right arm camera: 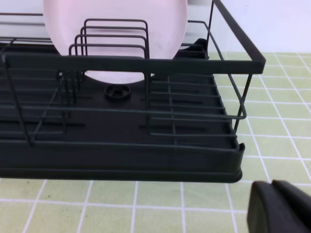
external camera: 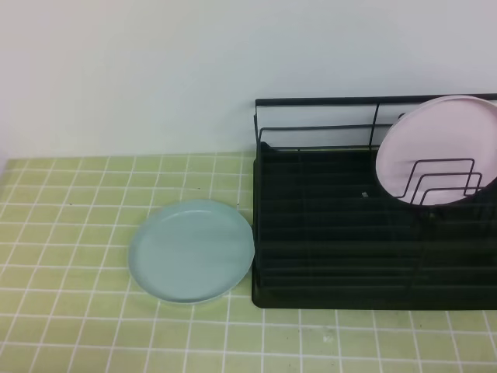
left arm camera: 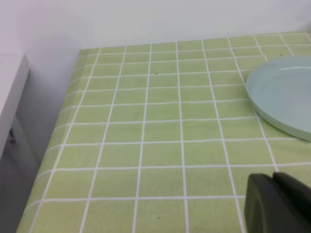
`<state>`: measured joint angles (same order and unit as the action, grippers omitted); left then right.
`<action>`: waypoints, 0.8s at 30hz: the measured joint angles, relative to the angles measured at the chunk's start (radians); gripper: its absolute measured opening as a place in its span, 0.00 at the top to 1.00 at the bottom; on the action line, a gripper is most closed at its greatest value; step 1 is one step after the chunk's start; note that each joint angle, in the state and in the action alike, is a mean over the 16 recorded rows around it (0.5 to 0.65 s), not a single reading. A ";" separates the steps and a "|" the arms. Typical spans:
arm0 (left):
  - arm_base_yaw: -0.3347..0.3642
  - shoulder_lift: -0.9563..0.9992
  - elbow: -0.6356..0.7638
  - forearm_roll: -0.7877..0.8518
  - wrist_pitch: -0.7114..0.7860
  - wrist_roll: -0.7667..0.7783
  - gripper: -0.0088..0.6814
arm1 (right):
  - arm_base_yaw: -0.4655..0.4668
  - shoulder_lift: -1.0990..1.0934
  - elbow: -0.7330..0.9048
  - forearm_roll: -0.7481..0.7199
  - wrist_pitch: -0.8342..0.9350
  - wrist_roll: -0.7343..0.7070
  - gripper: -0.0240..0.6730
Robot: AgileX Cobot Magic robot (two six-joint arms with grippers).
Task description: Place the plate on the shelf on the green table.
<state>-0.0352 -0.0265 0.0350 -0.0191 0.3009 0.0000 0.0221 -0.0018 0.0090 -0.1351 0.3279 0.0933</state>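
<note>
Pale blue-green, round and smooth, the one plate (external camera: 192, 250) lies flat on the light yellow-green tiled desk (external camera: 70, 233), its rim touching the left edge of the one black wire shelf (external camera: 326, 233); one pale pink plate (external camera: 435, 149) leans in the shelf's dividers at its right end.

The left wrist view shows the plate (left arm camera: 284, 94) ahead of the closed, empty left tool (left arm camera: 277, 204).

The right wrist view shows the right tool (right arm camera: 279, 206) closed before the shelf (right arm camera: 121, 121).

A flat plate offers little purchase: pinching its low rim could slip, or shove it against the shelf.
</note>
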 joint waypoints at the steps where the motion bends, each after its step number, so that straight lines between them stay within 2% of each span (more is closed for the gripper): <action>1: 0.000 0.000 0.000 0.000 0.000 0.000 0.99 | 0.000 0.000 -0.001 0.000 0.000 0.000 0.97; 24: -0.001 0.000 0.000 -0.025 0.000 -0.033 0.99 | 0.000 0.000 -0.009 -0.001 0.003 0.000 0.97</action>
<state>-0.0359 -0.0265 0.0350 -0.0436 0.3009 -0.0332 0.0221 -0.0018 0.0000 -0.1357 0.3307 0.0932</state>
